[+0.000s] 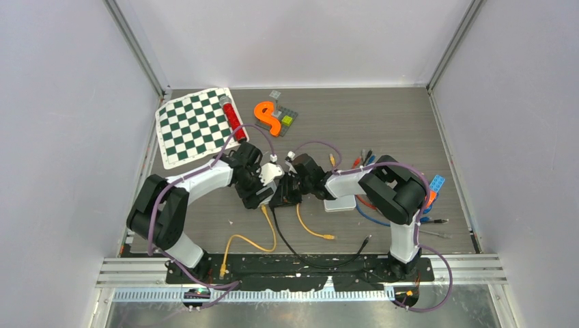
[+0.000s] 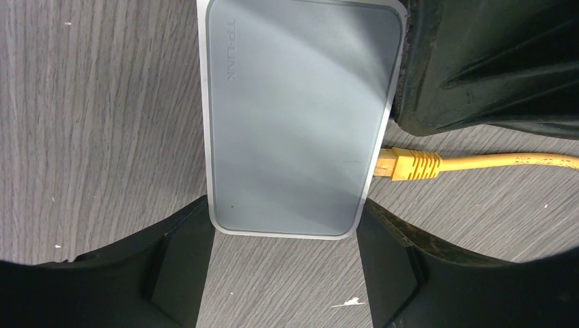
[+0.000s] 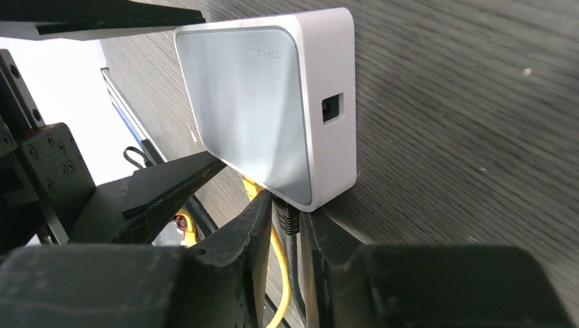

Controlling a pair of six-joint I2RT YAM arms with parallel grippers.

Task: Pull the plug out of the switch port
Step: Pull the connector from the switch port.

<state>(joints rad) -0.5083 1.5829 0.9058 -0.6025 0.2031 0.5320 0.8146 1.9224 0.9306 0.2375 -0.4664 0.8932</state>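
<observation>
On table [image 1: 410,123] | switch [image 2: 293,116]: 1 | yellow plug [image 2: 408,165]: at least 3 | black plug [image 3: 287,220]: at least 2

The top external camera hangs high above and behind the arm bases, facing down and forward over the whole table [image 1: 396,137] — far enough off that both arms fit in frame. The left wrist camera looks almost straight down from close range, with the switch [image 2: 300,116] filling its middle between the fingers of the left gripper [image 2: 283,208]. The right wrist camera sits low, just off the tabletop. It looks obliquely along the fingers of the right gripper [image 3: 288,229], past the black plug [image 3: 287,216] between them, at the switch's corner. Both wrist views share the switch, the yellow cable [image 2: 478,162] at its edge and the table's grain — each also catches the other gripper.
</observation>
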